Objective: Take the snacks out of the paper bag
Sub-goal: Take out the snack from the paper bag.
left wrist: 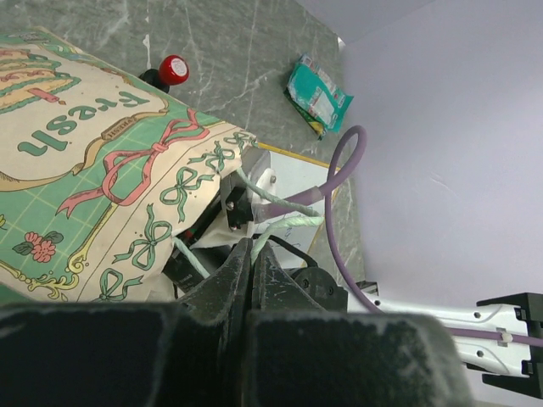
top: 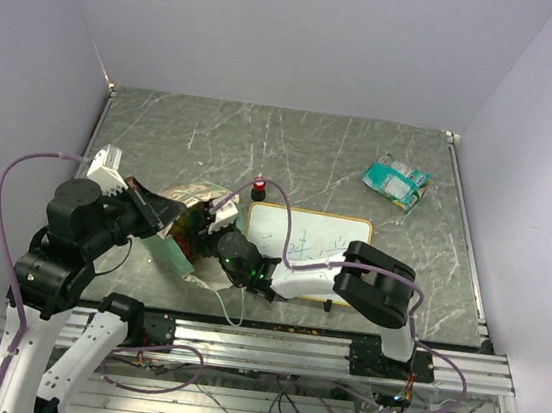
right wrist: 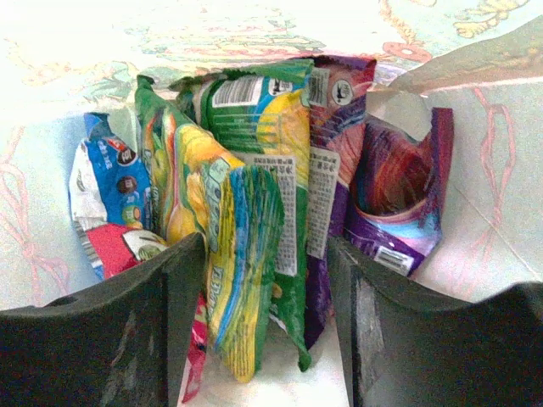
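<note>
Reaching into paper bag (top: 184, 198) on counter (top: 313, 151), snacks (right wrist: 335, 161) upright inside. Right tool (right wrist: 263, 339) open astride yellow-green packet (right wrist: 242, 254); left tool (left wrist: 252, 259) pinched shut on bag's cord handle. Next: closing on packet, then opening again.

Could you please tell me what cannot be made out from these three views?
- Right wrist view: whether the right gripper clamps or merely straddles the yellow-green packet; overlapping hides how many snacks remain.
- Top view: the paper bag hides the right gripper's fingers.
- Left wrist view: the shut left gripper's own fingers hide the bit of cord handle it pinches.
- Top view: the whiteboard's writing is too small.
</note>
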`<action>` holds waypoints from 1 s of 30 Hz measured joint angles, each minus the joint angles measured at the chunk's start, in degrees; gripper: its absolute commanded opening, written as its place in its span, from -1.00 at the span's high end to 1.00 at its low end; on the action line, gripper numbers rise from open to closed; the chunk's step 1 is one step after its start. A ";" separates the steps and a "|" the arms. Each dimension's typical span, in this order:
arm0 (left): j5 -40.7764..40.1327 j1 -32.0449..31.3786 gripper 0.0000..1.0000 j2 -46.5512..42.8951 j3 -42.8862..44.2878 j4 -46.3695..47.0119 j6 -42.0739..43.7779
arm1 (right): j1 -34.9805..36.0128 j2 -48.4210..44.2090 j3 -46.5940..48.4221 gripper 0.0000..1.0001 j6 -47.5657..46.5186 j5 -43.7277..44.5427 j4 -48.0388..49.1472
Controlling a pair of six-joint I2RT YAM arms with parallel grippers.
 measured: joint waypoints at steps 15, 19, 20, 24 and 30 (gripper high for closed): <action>0.04 0.00 0.86 -0.83 0.00 -2.03 0.15 | -0.31 5.66 2.49 0.99 -2.73 -5.29 8.02; -0.17 0.00 0.86 -1.92 -0.09 -2.40 -0.52 | -0.13 4.48 1.57 1.00 -3.50 -7.10 7.45; -0.37 0.00 0.86 -2.14 -0.11 -2.40 -0.59 | -0.15 3.34 0.79 1.00 -3.56 -7.63 6.97; -2.08 0.00 0.86 -2.51 -0.11 -2.86 -0.59 | -0.15 -1.25 -2.08 1.00 -3.89 -8.70 4.70; -4.63 0.00 0.86 -2.73 -0.11 -3.48 -0.72 | -0.20 -8.44 -5.29 0.99 -5.62 -9.68 0.66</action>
